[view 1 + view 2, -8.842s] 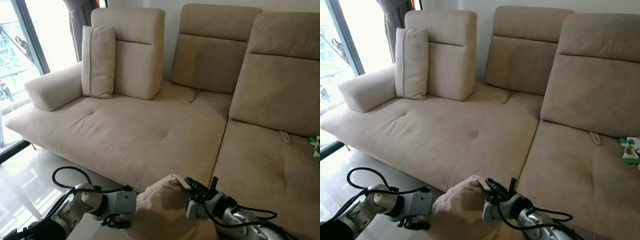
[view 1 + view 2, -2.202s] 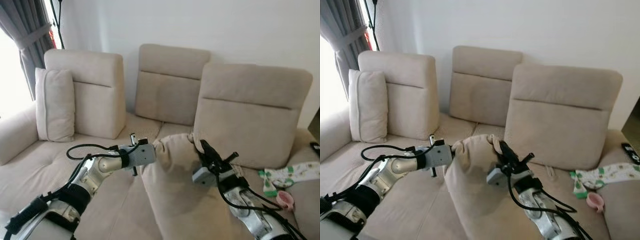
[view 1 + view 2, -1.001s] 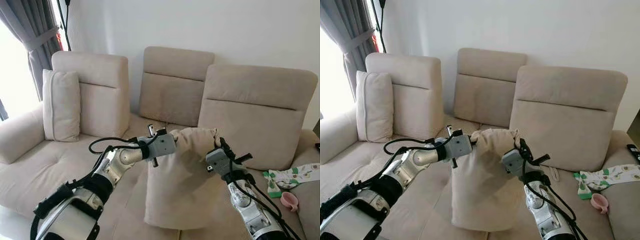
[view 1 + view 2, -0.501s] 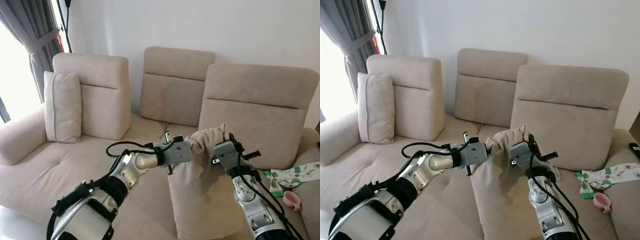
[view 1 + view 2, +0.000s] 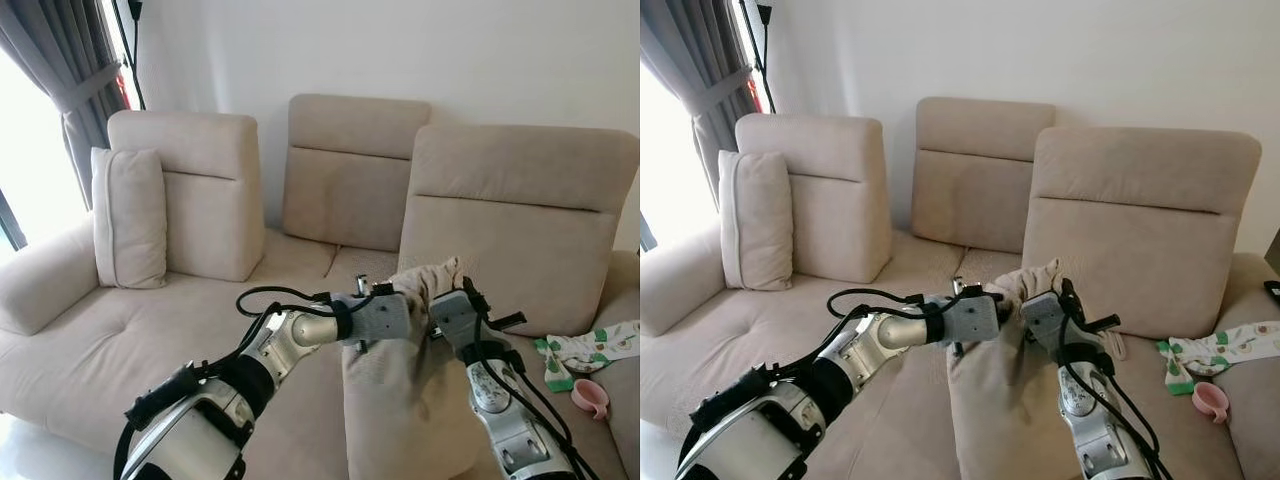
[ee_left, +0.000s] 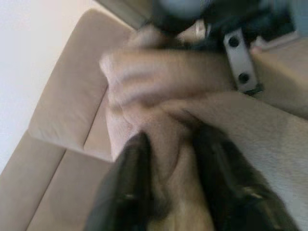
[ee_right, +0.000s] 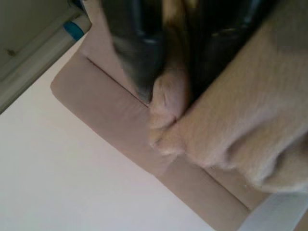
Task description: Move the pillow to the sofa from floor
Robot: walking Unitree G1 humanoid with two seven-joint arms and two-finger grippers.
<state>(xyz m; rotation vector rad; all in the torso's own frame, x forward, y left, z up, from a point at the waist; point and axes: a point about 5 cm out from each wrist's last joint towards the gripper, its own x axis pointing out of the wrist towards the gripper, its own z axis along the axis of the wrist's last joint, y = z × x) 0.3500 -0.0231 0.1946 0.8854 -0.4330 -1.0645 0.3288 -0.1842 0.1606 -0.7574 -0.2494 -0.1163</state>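
Observation:
A beige pillow (image 5: 405, 400) hangs upright over the right seat of the beige sofa (image 5: 190, 330), just in front of the right backrest. Its lower part seems to touch the seat cushion. Both grippers pinch its bunched top edge from either side. My left gripper (image 5: 398, 303) is shut on the pillow's top left corner. In the left wrist view, fabric is squeezed between the left gripper's (image 6: 171, 137) black fingers. My right gripper (image 5: 442, 297) is shut on the top right corner. A fold of pillow (image 7: 168, 101) sits between the right gripper's (image 7: 173, 86) dark fingers.
A second beige pillow (image 5: 130, 220) leans upright against the left backrest. A patterned cloth (image 5: 588, 348) and a small pink bowl (image 5: 590, 397) lie on the far right seat. A grey curtain (image 5: 55, 70) and bright window are at the left.
Both grippers carried the pillow up, from low in front of the sofa to in front of the right backrest. The grippers have come closer together.

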